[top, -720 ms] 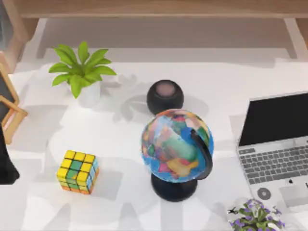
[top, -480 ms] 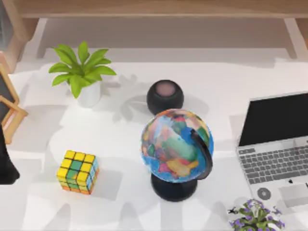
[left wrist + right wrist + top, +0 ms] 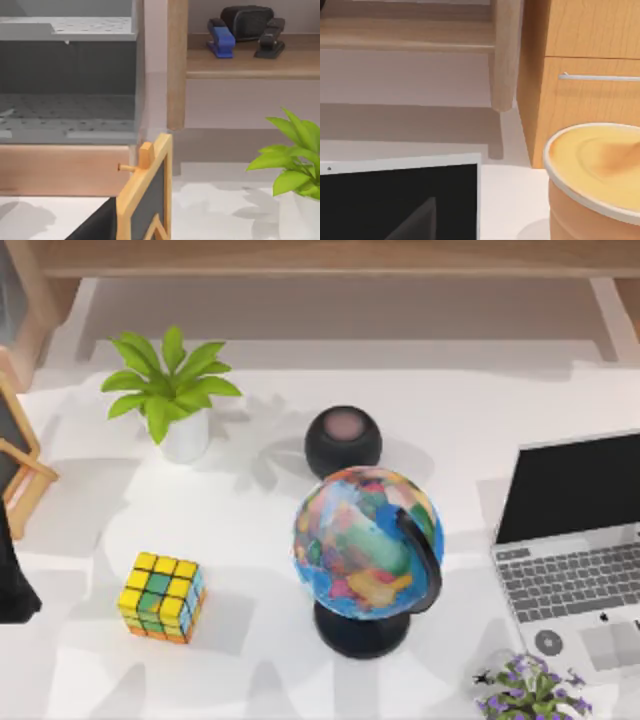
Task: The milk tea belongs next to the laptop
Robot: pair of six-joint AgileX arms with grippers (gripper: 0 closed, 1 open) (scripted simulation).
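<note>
Right gripper first: I cannot tell how far open it is or whether it has hold of anything. Its wrist camera looks straight at the milk tea [image 3: 592,175], a pale orange paper cup with a white rim and a tan, creamy surface, sitting upright and close to the lens. A faint shadow under the cup suggests it stands on the white table [image 3: 505,200] rather than hanging in the air, though I would not swear to it.

In that same view, a strip of bare tabletop lies between the cup and the laptop [image 3: 400,200], whose pale lid edge and black screen sit near it but not touching. Behind the cup is a wooden cabinet [image 3: 585,75] with a metal handle.

From above, the laptop [image 3: 575,540] stands open at the table's right side, screen up, keyboard and trackpad toward the near edge. Purple flowers [image 3: 530,690] sit just beside its near-left corner, and the globe [image 3: 368,545] stands a little to its left, with a black speaker [image 3: 343,440] behind the globe. Well apart to the left are a puzzle cube [image 3: 160,597], a potted plant [image 3: 172,390] and a small chalkboard [image 3: 18,465].

The left arm [image 3: 10,580] sits parked at the table's left edge; its grip I cannot tell either.

My judgement: the cup is close to the laptop, but whether it is finally placed and let go remains open.
</note>
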